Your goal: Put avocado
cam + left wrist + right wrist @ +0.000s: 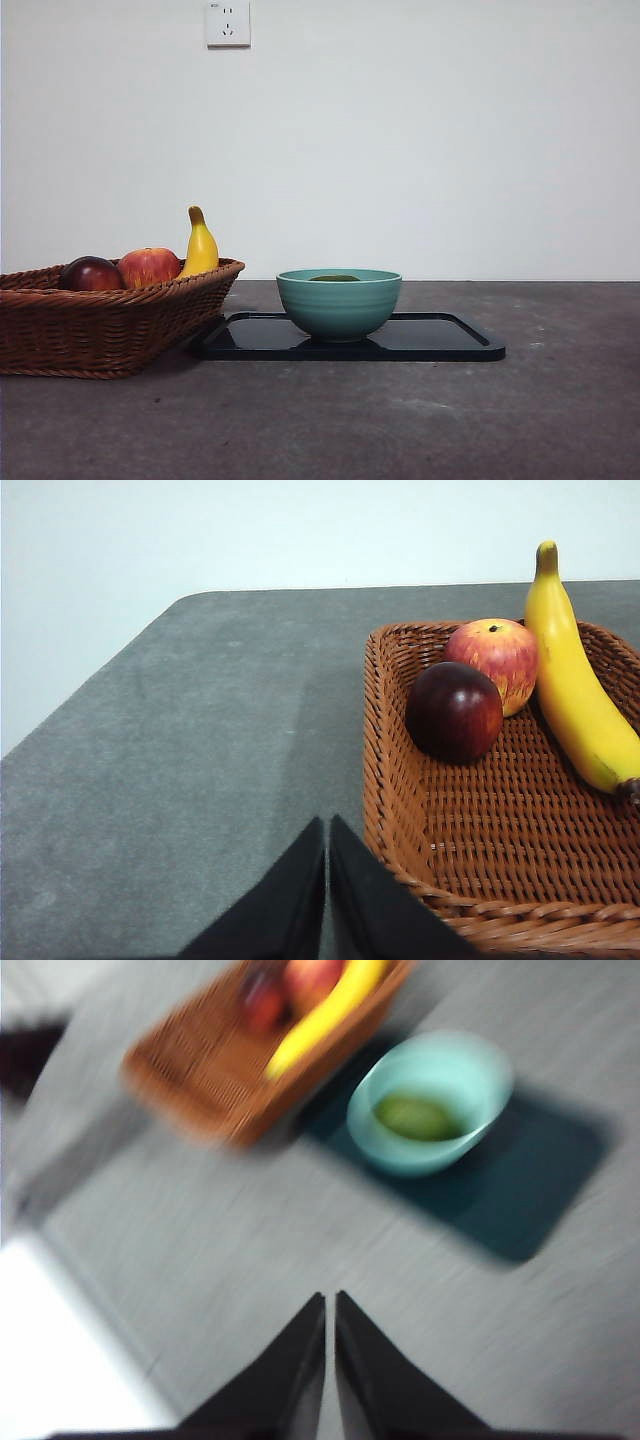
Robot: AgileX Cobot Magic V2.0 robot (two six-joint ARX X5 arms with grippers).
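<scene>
Front view: dull olive-green avocado (334, 278) sits inside the teal ceramic bowl (338, 305), only its top showing over the rim; bowl stands on the flat black tray (455, 340), beside the brown wicker basket (100, 330). No arm visible.

Left wrist view: left gripper (327, 880) pressed together, empty, just beside the basket holding a dark red fruit (455, 710), apple (495, 660) and banana (575, 690).

Right wrist view, blurred: right gripper (330, 1360) closed, empty, well apart from the bowl. Placing looks done; next likely just parking the arms.

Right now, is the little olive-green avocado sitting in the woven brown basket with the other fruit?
No, the olive-green avocado lies inside the teal bowl on the dark tray, not in the woven brown basket.
</scene>
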